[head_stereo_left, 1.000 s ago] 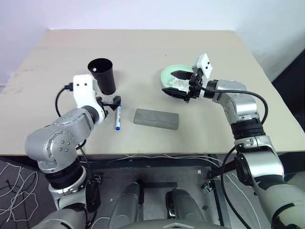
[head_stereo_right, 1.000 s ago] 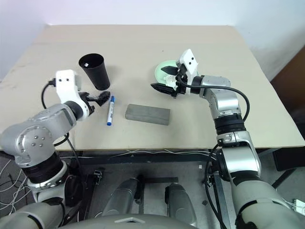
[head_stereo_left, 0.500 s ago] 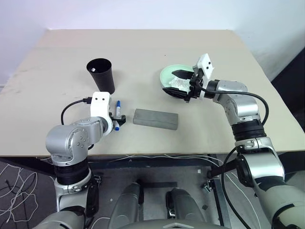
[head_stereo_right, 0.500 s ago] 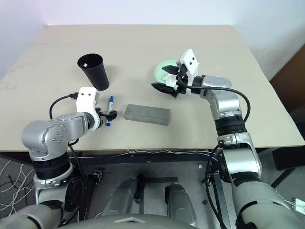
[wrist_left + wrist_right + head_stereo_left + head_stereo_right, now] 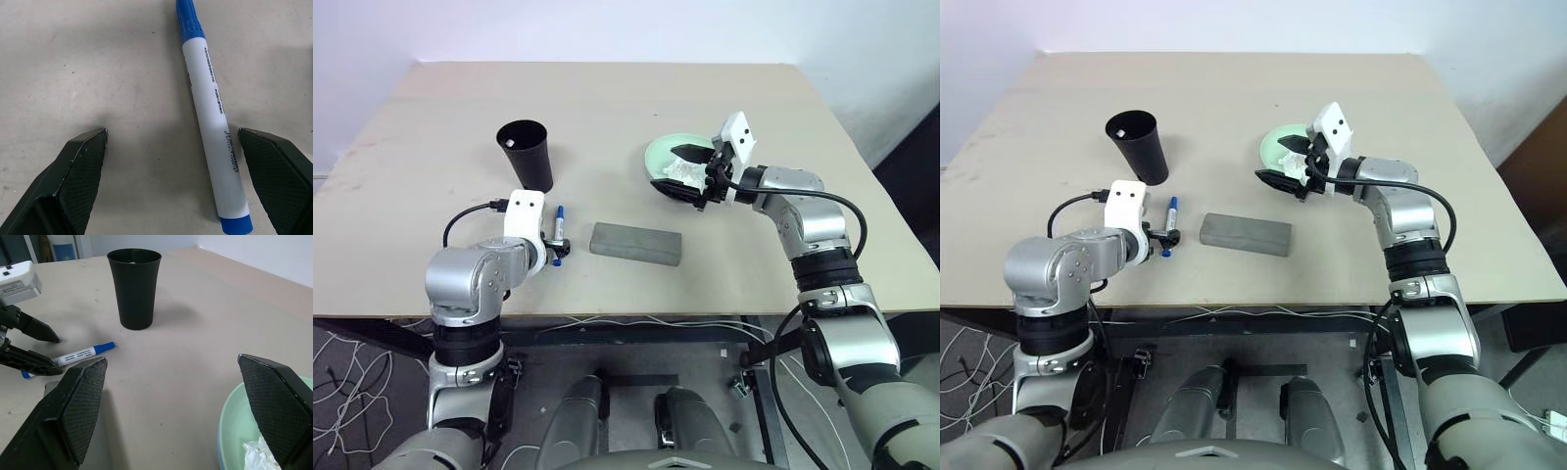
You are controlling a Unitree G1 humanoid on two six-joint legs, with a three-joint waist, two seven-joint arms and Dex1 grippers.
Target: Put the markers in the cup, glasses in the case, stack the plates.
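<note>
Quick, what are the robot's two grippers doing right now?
Left gripper: open, fingers on either side of the marker, not holding it.
Right gripper: open, holding nothing, by the green plate.

1. A beige table fills the middle of the frame.
2. A crumpled white tissue sits right of center.
3. Loose white cables lie at the lower left.

Taking the case as landmark on the table: the marker lies just to its left, lengthwise front to back. The cup stands upright behind and left of the case, beyond the marker. The plates sit behind and right of it, seemingly stacked, with a tissue in them.
</note>
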